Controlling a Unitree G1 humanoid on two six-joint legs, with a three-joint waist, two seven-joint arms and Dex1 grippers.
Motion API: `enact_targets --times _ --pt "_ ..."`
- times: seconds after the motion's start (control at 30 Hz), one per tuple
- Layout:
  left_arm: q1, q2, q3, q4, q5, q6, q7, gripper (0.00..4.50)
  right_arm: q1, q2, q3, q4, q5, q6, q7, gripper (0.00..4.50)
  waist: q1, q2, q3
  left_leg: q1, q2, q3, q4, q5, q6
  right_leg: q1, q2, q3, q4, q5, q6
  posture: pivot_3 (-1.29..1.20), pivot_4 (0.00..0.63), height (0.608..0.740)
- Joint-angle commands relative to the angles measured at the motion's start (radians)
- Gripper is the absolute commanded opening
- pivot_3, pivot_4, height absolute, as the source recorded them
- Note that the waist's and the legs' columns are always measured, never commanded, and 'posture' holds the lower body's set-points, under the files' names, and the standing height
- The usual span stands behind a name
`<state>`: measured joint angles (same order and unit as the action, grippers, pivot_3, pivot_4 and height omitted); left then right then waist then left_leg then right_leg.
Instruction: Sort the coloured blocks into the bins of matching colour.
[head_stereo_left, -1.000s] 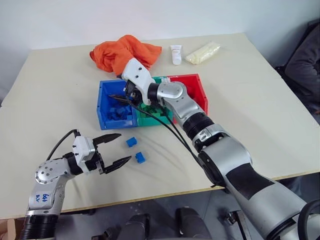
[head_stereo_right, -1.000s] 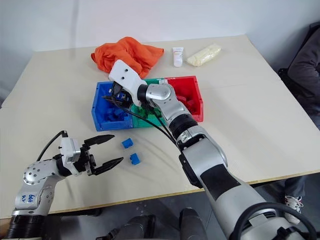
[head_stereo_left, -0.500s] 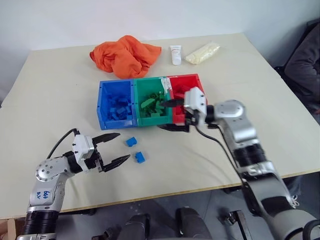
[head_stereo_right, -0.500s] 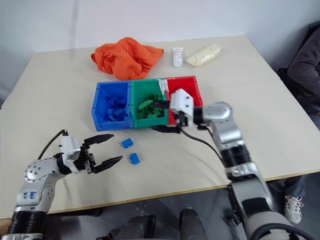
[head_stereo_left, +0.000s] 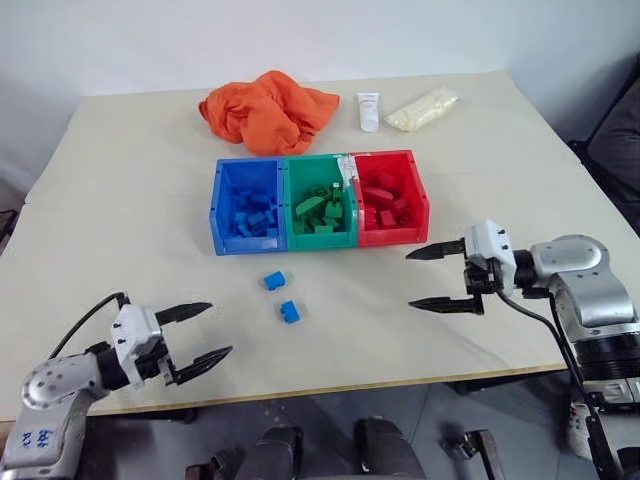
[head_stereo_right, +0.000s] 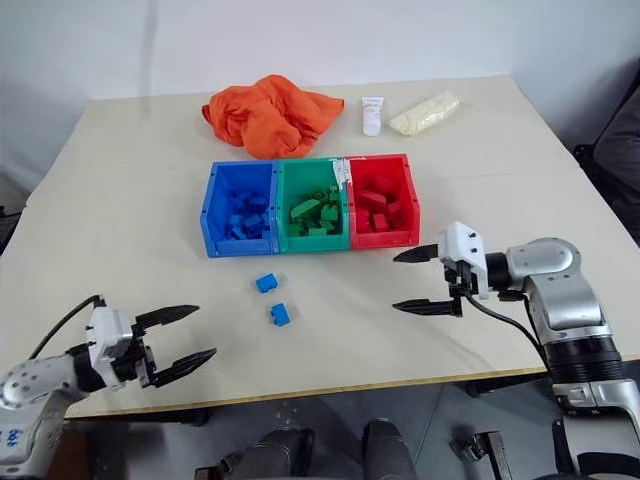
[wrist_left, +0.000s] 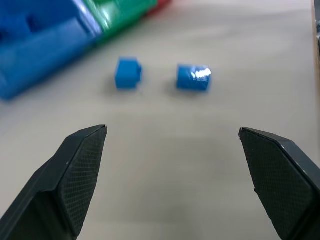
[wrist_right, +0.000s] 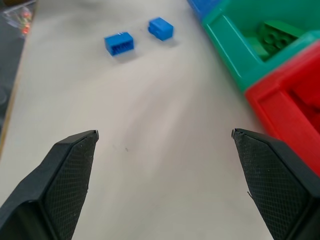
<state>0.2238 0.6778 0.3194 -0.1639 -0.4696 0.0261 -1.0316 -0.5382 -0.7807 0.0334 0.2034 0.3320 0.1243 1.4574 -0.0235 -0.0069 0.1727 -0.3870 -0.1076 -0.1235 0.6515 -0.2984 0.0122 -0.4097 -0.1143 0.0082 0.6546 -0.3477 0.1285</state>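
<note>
Three joined bins stand mid-table: blue (head_stereo_left: 222, 205), green (head_stereo_left: 289, 200) and red (head_stereo_left: 421, 200), each holding blocks of its own colour. In front of the blue bin, two small blue blocks (head_stereo_left: 274, 280) (head_stereo_left: 290, 312) lie loose on the table, also seen in the wrist views (wrist_left: 128, 73) (wrist_right: 119, 43). My left gripper (head_stereo_left: 196, 333) hovers open and empty near the table's front left edge. Right of the loose blocks and in front of the red bin, my right gripper (head_stereo_left: 424, 277) is open and empty, pointing left.
An orange cloth (head_stereo_left: 268, 108) lies behind the bins, with a white tube (head_stereo_left: 369, 108) and a pale yellow bag (head_stereo_left: 422, 108) to its right. A dark chair or person's sleeve (head_stereo_left: 620, 140) shows at the far right edge.
My right arm swung from over the blue bin out to the right and down, its jaws spreading wider. My left gripper drew back toward the front left corner. The camera view shifted slightly.
</note>
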Motion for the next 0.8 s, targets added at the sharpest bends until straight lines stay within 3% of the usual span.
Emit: enact_targets --times 0.03,0.2,0.37,0.63,0.8 --pt "0.082 0.021 0.083 -0.095 -0.027 0.033 0.025 4.50 -0.019 -0.021 -0.026 0.023 0.004 -0.031 0.012 4.48 0.001 0.000 0.000 0.000 0.000 0.000 0.000 0.000 0.000 0.000 0.000 0.000 0.000 0.000 0.000 0.00 0.150 0.740" --pt "0.151 0.025 0.129 -0.142 -0.025 0.062 0.041 4.50 -0.052 -0.006 -0.011 0.055 -0.002 -0.042 0.005 4.48 0.001 0.000 0.000 0.000 0.000 0.000 -0.001 0.000 0.000 0.000 0.000 0.000 -0.001 0.000 0.000 0.00 0.150 0.740" --pt "0.133 0.020 0.080 -0.207 -0.004 0.111 0.080 4.50 -0.076 0.015 0.002 0.066 -0.006 -0.051 -0.002 4.48 0.003 0.000 0.000 0.000 0.000 0.000 0.000 0.000 0.000 0.001 0.000 0.000 -0.002 0.000 0.000 0.00 0.150 0.740" --pt "-0.065 0.009 -0.181 -0.280 0.090 0.260 0.181 4.50 -0.048 0.012 -0.013 0.013 -0.004 -0.034 -0.038 4.48 0.025 0.000 0.000 0.000 0.000 0.000 0.000 0.000 0.000 0.001 0.000 0.000 -0.001 0.000 0.000 0.00 0.150 0.740" --pt "-0.289 -0.077 -0.344 -0.120 0.191 0.249 0.225 4.50 0.009 -0.007 -0.048 -0.066 0.009 -0.006 -0.087 4.48 0.037 0.001 0.000 0.000 -0.001 0.000 0.002 0.000 0.000 0.001 0.000 -0.001 0.000 0.000 0.000 0.00 0.150 0.740"
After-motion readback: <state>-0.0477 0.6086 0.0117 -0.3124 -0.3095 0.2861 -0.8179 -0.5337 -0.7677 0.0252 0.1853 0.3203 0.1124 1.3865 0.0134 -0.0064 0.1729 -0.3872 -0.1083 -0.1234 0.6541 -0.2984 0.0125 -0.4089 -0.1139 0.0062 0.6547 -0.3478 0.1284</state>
